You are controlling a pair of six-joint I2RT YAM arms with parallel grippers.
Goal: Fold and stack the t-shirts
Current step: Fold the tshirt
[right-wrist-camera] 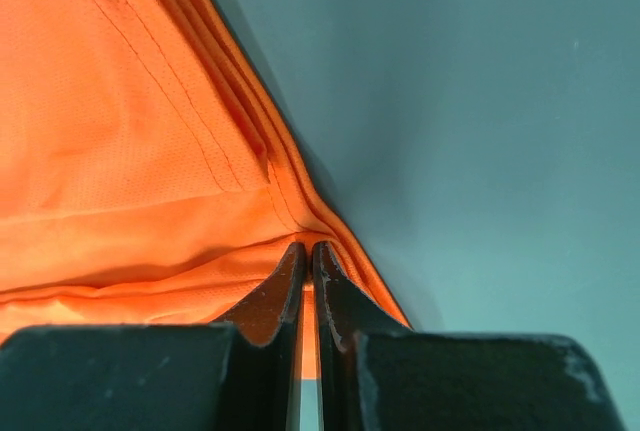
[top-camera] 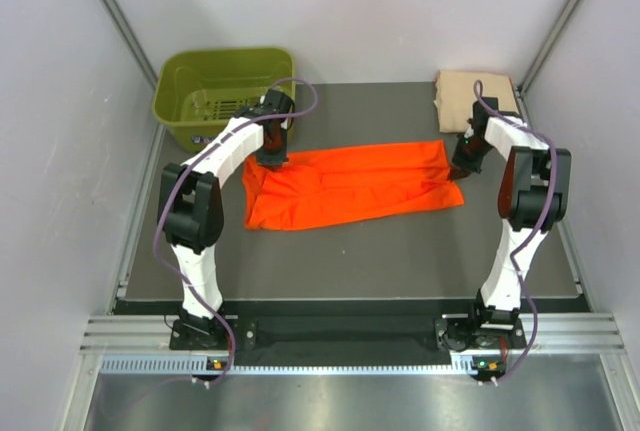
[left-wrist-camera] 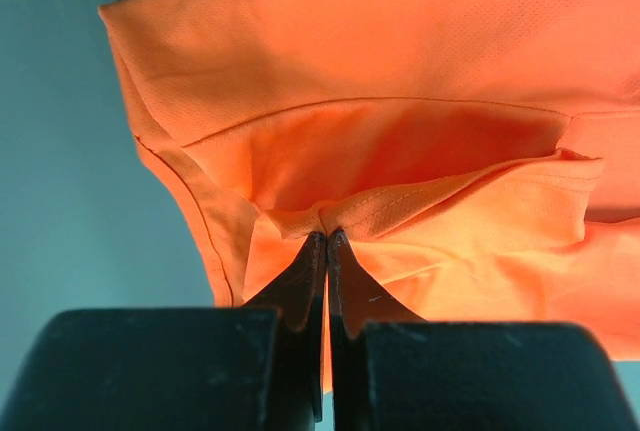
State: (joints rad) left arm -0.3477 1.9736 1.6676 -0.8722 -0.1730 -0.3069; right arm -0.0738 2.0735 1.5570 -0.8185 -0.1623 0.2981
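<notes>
Orange shirt (top-camera: 350, 186) lies stretched between left claw (top-camera: 272, 159) and right claw (top-camera: 460, 167), both clamped on its ends, seemingly readying a fold.

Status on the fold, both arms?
Left gripper shut on orange t-shirt, right gripper shut on its other end. Peach t-shirt folded, far right. Nothing blocking.

Dark grey tabletop (top-camera: 350, 261). Orange t-shirt (top-camera: 350, 183) laid flat as a long band across centre, running 9 to 3 o'clock. Folded peach-tan t-shirt (top-camera: 470, 91) in 1 o'clock corner. Olive-green basket (top-camera: 200, 116) in 11 o'clock corner, near the orange cloth's left end.
</notes>
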